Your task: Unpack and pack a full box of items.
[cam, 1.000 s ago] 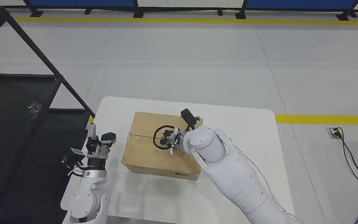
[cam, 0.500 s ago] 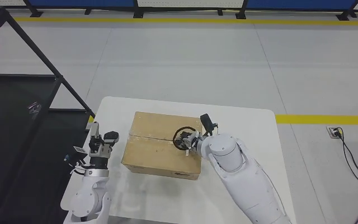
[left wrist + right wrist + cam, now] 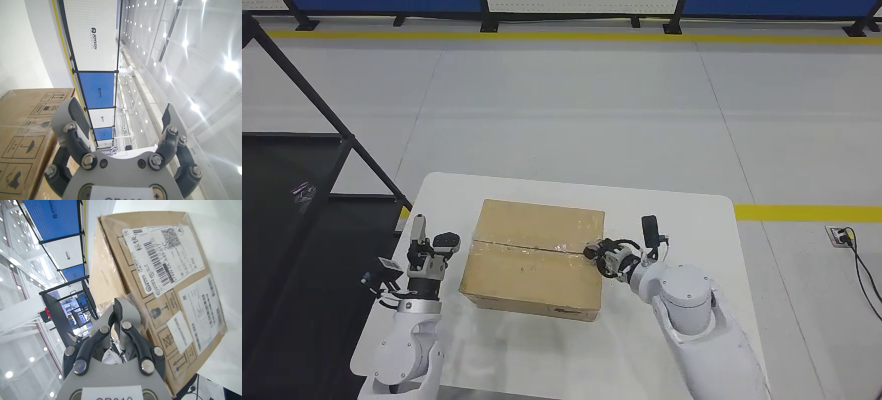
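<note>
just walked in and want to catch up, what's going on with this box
A two-armed robot is working at a white table that holds a closed, taped cardboard box. The right gripper is shut and sits at the box's right edge, near the top seam. The left gripper is open, pointing upward beside the box's left side and holding nothing. The flaps are closed, so nothing is unpacked yet.

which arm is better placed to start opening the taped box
Probably right: the right pincer, shut, sits at the end of the taped seam on the box. The left pincer, open, points upward beside the box, away from that seam.
</note>
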Controlling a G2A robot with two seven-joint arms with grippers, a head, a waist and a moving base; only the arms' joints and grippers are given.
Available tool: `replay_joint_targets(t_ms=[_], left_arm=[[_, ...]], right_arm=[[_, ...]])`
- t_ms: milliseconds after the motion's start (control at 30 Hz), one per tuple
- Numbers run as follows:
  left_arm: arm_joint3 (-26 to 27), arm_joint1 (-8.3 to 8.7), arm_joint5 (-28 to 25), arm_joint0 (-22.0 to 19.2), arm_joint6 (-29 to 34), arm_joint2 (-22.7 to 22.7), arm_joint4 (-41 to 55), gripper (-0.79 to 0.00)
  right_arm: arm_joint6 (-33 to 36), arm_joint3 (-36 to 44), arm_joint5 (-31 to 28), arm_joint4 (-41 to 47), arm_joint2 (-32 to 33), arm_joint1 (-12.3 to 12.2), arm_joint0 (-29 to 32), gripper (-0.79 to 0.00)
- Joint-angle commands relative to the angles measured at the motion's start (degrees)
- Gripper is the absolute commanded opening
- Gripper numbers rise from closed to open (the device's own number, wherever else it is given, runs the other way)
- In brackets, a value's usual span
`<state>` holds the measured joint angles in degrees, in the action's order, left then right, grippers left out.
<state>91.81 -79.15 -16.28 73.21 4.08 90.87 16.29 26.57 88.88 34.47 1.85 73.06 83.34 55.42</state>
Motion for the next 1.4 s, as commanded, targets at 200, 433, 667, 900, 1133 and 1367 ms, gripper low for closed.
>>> replay_joint_targets(t_ms=[200, 433, 667, 900, 1133, 1367], left_arm=[[0.3, -0.01, 0.14, -0.02, -0.31, -0.38, -0.55, 0.0], [0.41, -0.01, 0.16, -0.04, -0.51, -0.53, -0.88, 0.0], [0.28, -0.04, 0.29, -0.33, -0.89, -0.81, -1.08, 0.0], [0.02, -0.07, 0.38, -0.72, -1.08, -1.16, -1.33, 0.0], [-0.26, -0.12, 0.35, -1.2, -1.48, -1.4, -1.33, 0.0], [-0.41, -0.16, 0.16, -1.5, -1.87, -1.23, -0.62, 0.0]], right_arm=[[-1.09, 0.0, -3.49, 2.97, 2.95, -0.49, 2.37, -0.785], [-1.95, -0.75, -4.33, 4.59, 4.08, -0.8, 3.32, -0.785], [-1.79, -2.61, -5.07, 5.66, 4.35, -1.08, 3.23, -0.785], [-1.7, -4.18, -6.75, 7.53, 4.92, -1.31, 3.13, -0.785], [1.39, -6.01, -8.38, 8.02, 4.37, -1.69, 2.38, -0.785], [3.38, -8.17, -11.05, 8.44, 5.09, -2.23, 1.8, -0.779]])
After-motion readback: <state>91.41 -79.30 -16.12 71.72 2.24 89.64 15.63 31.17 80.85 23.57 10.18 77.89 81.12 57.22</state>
